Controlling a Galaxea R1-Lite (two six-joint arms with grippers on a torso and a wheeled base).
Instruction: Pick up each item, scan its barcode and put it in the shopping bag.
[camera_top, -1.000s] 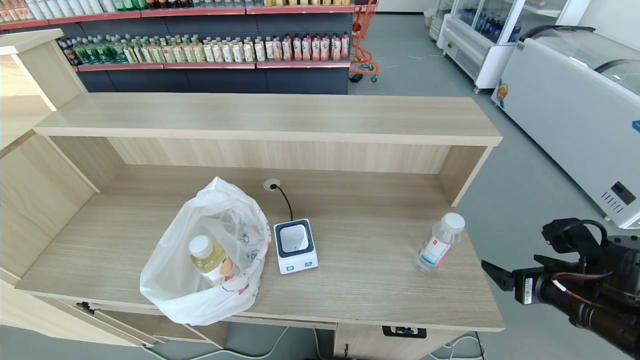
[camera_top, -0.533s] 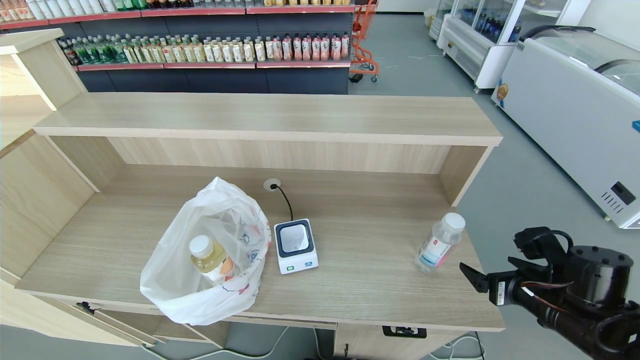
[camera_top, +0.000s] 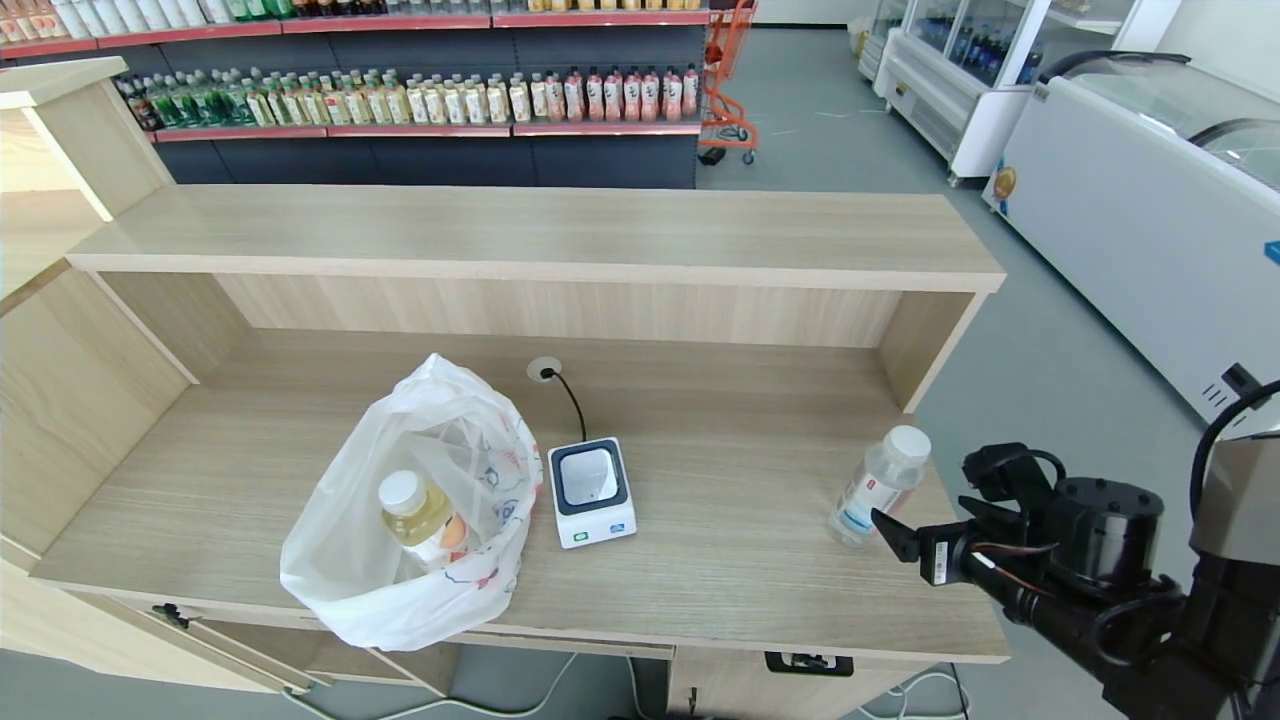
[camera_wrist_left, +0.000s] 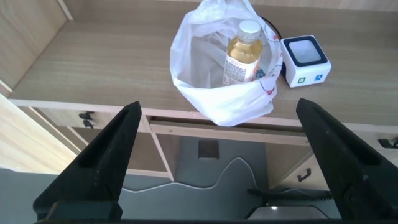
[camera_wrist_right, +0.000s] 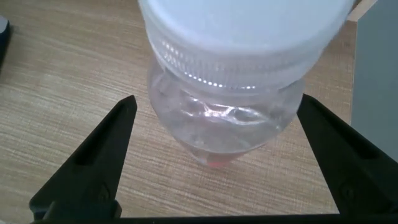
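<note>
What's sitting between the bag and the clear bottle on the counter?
The scanner, beside the bag; then bare counter up to the bottle, in the head view.

wooden counter (camera_top: 520, 235), stocked shelves (camera_top: 400, 100), freezers (camera_top: 1130, 200)

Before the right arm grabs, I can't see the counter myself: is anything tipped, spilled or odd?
Nothing stands out. The water bottle stands capped near the right edge of the counter, with no spill around it, the open right gripper facing it. The yellow drink sits upright in the bag, the scanner flat beside it.
</note>
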